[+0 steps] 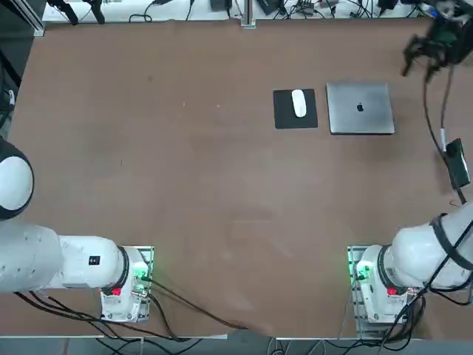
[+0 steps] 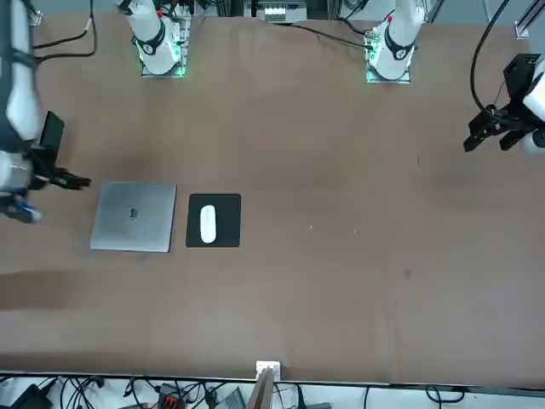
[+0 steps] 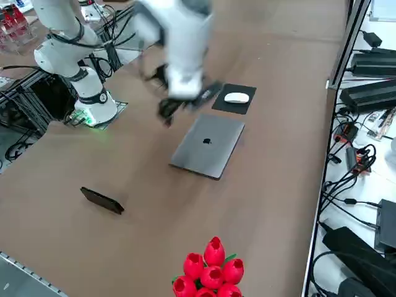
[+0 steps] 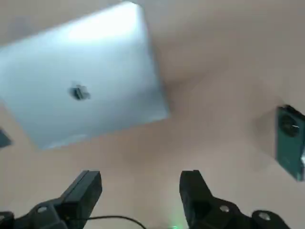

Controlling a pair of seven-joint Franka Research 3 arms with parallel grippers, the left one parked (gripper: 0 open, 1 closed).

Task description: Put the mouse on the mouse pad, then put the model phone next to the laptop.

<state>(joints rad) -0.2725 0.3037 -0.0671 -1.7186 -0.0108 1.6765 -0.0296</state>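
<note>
The laptop (image 1: 360, 108) is lying closed at about one o'clock on the table in the top view, with the mouse pad (image 1: 295, 109) just beside it at its nine o'clock, and the mouse (image 1: 298, 103) is already being carried by the pad. The phone step is judged in hand: the model phone (image 3: 102, 200) is lying well apart. The right gripper (image 4: 138, 193), spread and empty, is being held above bare table near the laptop; a reach to the phone is being called for.

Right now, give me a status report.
Right gripper open, empty, above table near laptop. Mouse on mouse pad. Model phone apart, untouched. Nothing blocking.
</note>
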